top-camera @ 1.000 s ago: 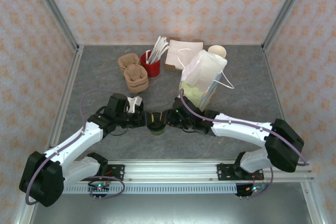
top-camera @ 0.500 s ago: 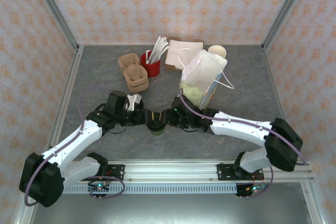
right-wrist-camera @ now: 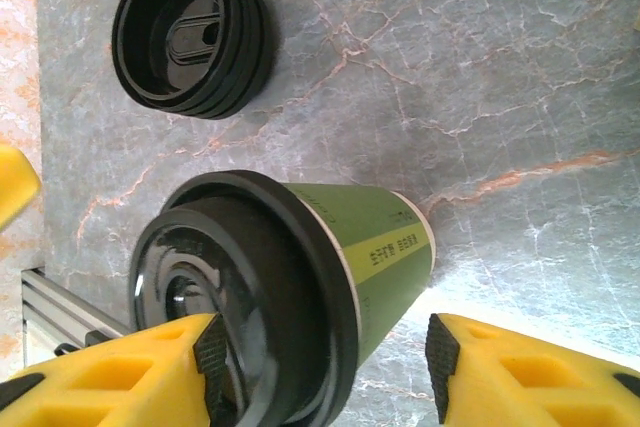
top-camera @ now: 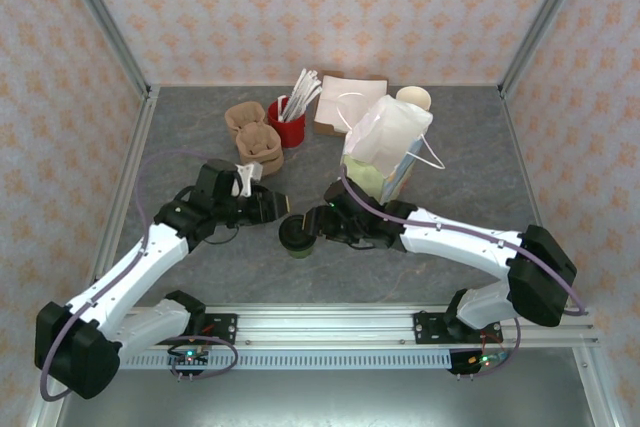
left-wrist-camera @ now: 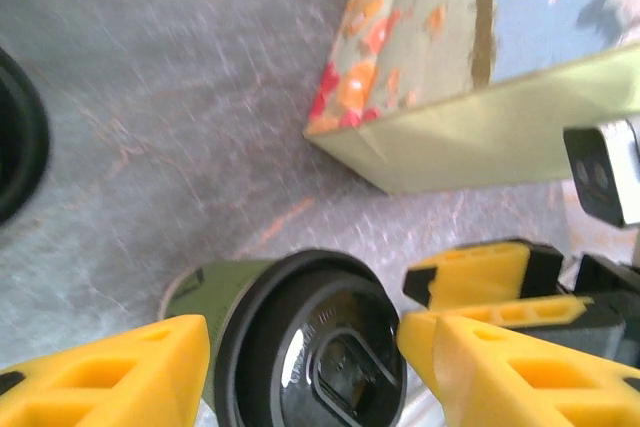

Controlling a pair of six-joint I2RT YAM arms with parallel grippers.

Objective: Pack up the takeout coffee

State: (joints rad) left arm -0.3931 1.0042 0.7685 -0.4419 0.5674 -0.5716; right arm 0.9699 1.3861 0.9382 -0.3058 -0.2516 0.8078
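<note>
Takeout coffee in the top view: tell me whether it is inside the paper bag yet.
No, the takeout coffee stands on the table, in front of the paper bag and outside it.

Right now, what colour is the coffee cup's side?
The cup is olive green with a paler stripe; right wrist view.

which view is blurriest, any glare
Left wrist view is softest: the green paper cup with black plastic lid and yellow gripper fingers smear; right wrist view is sharp, with white glare on the grey marbled tabletop; top view evenly lit.
</note>
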